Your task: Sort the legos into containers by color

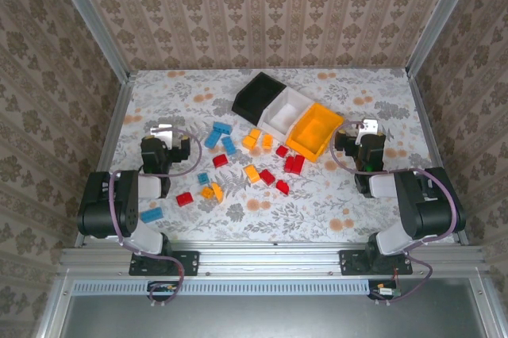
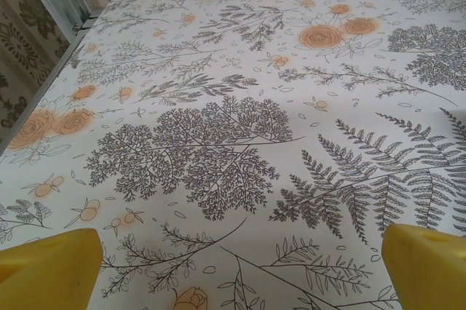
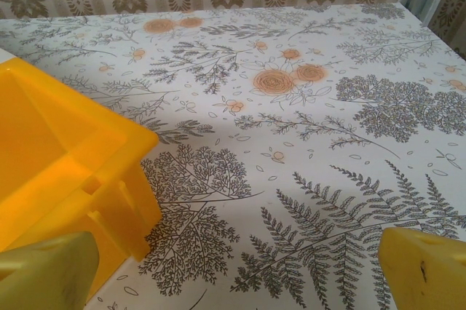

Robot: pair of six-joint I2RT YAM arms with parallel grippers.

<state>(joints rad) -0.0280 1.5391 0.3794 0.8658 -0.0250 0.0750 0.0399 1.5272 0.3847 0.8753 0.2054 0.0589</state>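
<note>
Sorting looks unstarted: the legos (image 1: 252, 172) all lie loose on the worktop (image 1: 333, 195), left of and nearer than the orange-yellow bin (image 1: 315, 130). It, the white bin (image 1: 284, 112) and the black bin (image 1: 258, 94) show no bricks. The left pincer (image 1: 168, 136) and right pincer (image 1: 363, 132) stand spread, empty.

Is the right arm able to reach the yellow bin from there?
Probably yes. The yellow bin sits close beside the open right gripper, with just flat table between them.
</note>
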